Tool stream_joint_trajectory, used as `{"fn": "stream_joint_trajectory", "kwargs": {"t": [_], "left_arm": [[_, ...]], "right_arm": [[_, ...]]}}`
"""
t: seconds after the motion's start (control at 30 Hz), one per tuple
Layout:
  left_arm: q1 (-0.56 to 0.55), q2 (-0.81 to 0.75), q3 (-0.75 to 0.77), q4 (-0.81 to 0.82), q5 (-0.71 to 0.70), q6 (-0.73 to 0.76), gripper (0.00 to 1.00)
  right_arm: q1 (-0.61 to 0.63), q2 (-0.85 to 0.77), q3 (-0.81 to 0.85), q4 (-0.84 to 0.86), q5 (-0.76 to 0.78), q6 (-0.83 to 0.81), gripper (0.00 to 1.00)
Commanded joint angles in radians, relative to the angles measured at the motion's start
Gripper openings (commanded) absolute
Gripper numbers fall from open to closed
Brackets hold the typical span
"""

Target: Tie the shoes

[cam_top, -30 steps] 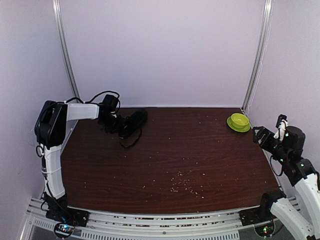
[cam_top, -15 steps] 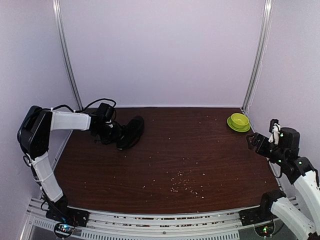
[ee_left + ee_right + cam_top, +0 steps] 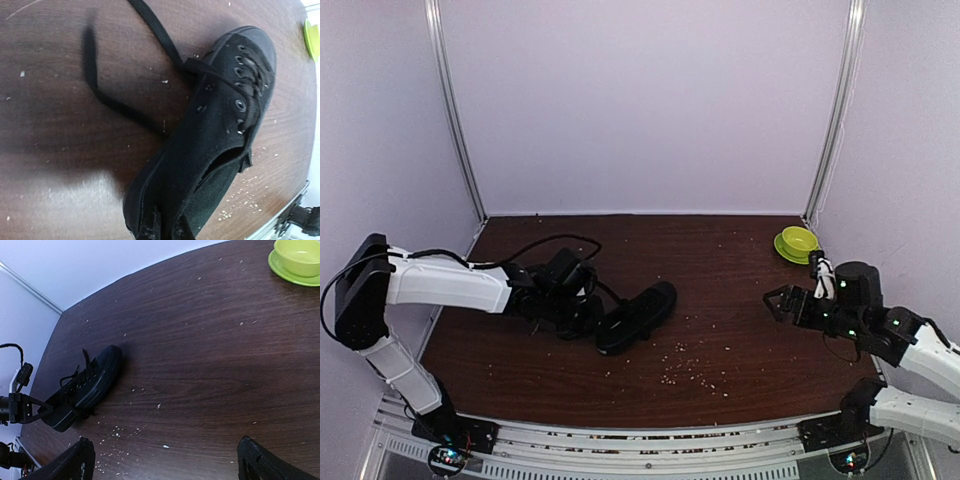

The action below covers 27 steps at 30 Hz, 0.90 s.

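The black shoe (image 3: 638,314) lies left of the table's middle, toe pointing right and away. My left gripper (image 3: 594,321) is shut on its heel; the wrist view shows the dark fingers (image 3: 150,227) pinching the heel rim of the shoe (image 3: 210,135). Loose black laces (image 3: 100,85) trail across the wood beside the eyelets. Well to the right, my right gripper (image 3: 778,300) hangs open above the table with nothing between its fingers (image 3: 75,460). From that wrist the shoe (image 3: 87,382) shows far off at the left.
A green bowl on a saucer (image 3: 798,243) stands at the back right corner, also seen as the bowl (image 3: 299,254). Pale crumbs (image 3: 685,370) are scattered on the dark wooden table (image 3: 720,270) near the front. Walls close in three sides.
The left arm has dragged the shoe by its heel from the back left toward the middle front. The right arm has come down and moved left toward the table's centre.
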State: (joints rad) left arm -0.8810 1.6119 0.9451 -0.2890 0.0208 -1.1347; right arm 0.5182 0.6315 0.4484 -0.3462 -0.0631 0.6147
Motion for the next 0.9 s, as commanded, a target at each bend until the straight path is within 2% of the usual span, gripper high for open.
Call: {"fn": "stream_joint_trajectory", "kwargs": {"t": [0.0,0.1,0.2,0.37,0.47,0.63,0.7,0.87], "left_arm": [[0.019,-0.094,0.046,0.071,-0.025,-0.044,0.0],[0.012,-0.103,0.154,-0.001,-0.015,0.021,0.0],[-0.011,-0.104,0.229,-0.019,-0.014,0.043,0.0],[-0.054,-0.066,0.329,-0.005,0.037,0.044,0.0],[-0.059,-0.065,0.379,0.003,0.047,0.052,0.0],[-0.059,-0.076,0.434,-0.002,0.058,0.073,0.0],[-0.059,-0.075,0.438,-0.004,0.07,0.073,0.0],[-0.06,-0.076,0.432,-0.011,0.08,0.073,0.0]], "right_arm": [[0.158,0.167,-0.006,0.259,0.038,0.116,1.0],[0.25,0.277,0.045,0.333,0.086,0.149,1.0],[0.282,0.329,0.075,0.347,0.113,0.17,1.0],[0.284,0.3,0.098,0.274,0.166,0.168,1.0],[0.284,0.257,0.089,0.281,0.143,0.122,1.0],[0.298,0.263,0.043,0.484,-0.037,0.022,0.95],[0.322,0.299,0.04,0.538,-0.038,-0.023,0.91],[0.401,0.417,0.034,0.683,-0.008,-0.165,0.89]]}}
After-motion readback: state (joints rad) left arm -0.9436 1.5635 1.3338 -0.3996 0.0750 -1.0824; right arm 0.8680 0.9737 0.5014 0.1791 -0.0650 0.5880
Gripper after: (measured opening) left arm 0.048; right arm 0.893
